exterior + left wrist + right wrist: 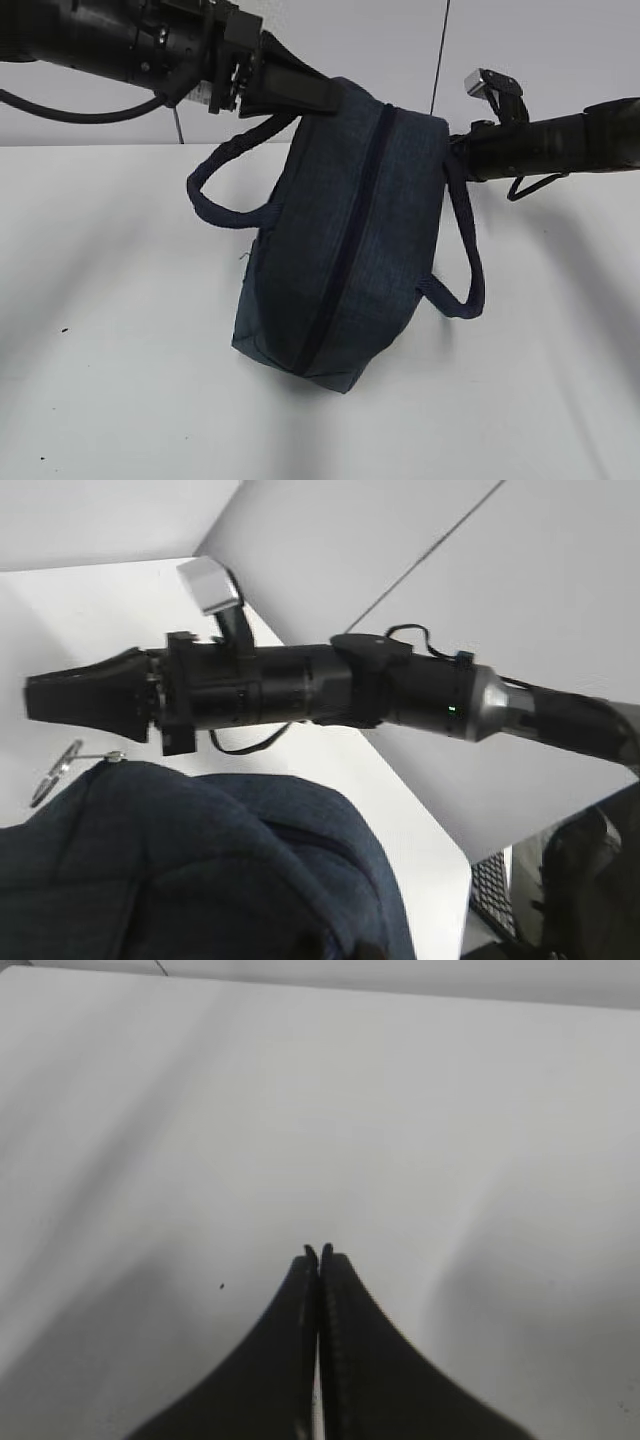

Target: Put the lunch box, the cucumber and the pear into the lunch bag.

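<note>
Exterior view: lunch bag (350, 240) stands tilted, zipped shut, on the desk (110, 300), left fingers (325, 95) clamped on its top edge. Right fingers (319, 1260) pressed together, empty, just beside the bag. Lunch box, cucumber, pear not in sight. Risk I see: fabric slips from that pinch, bag tips over.
</note>
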